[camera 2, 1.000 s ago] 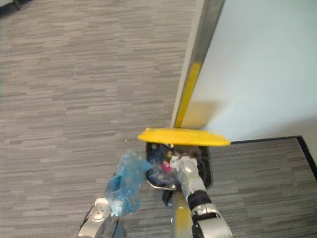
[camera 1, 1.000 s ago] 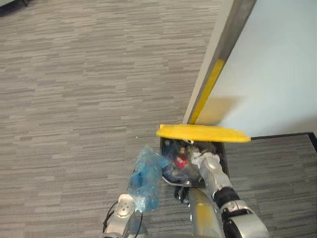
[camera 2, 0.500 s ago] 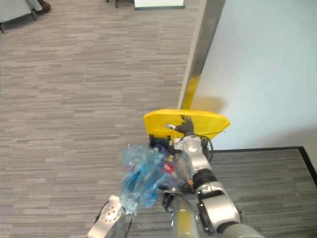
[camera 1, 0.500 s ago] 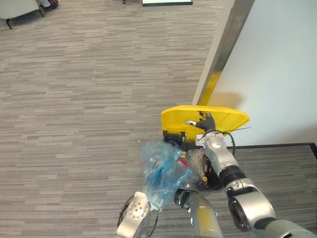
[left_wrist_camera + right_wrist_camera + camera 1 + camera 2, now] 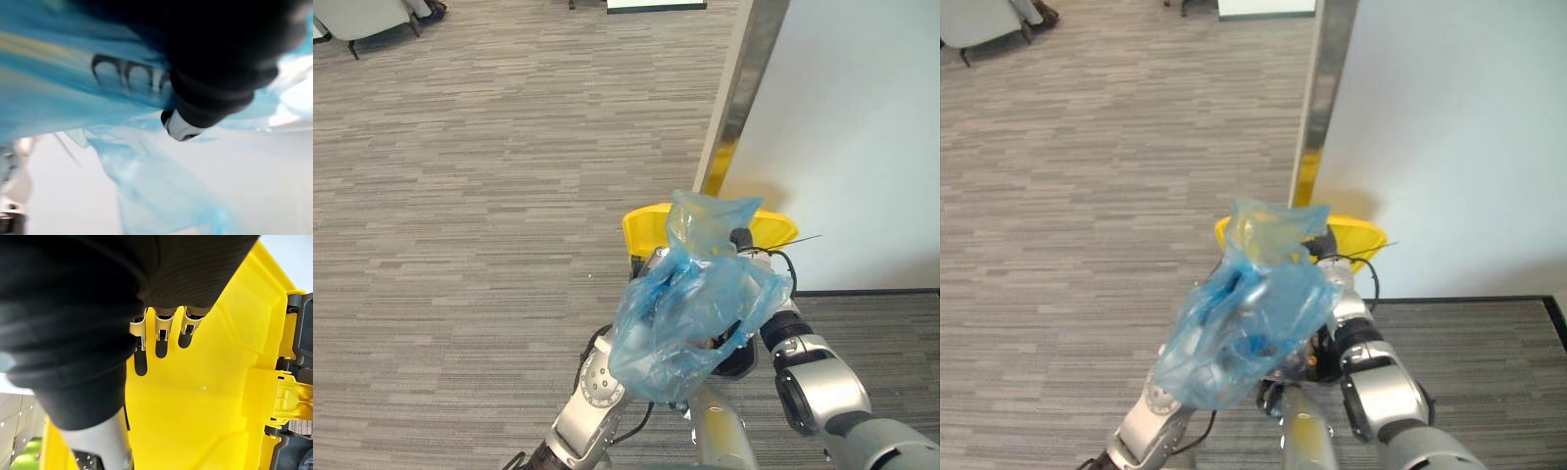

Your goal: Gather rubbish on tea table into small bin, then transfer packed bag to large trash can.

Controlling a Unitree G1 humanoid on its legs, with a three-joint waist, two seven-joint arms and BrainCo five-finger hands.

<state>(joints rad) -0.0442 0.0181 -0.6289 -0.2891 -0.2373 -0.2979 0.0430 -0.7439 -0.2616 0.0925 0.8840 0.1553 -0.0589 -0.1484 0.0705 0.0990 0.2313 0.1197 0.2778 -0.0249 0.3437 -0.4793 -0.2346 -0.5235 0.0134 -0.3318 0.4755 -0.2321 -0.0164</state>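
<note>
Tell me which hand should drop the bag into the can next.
Left. The left hand has the blue bag raised over the trash can, while the right hand lies straight-fingered against the yellow lid, apparently propping it open.

Left arm (image 5: 592, 387) slants upward and forward from lower left, with the left hand (image 5: 220, 63) lifted above the elbow. Right arm (image 5: 813, 377) extends forward from lower right. Right hand (image 5: 186, 284) is flat, its fingers (image 5: 161, 333) straight and side by side.
</note>
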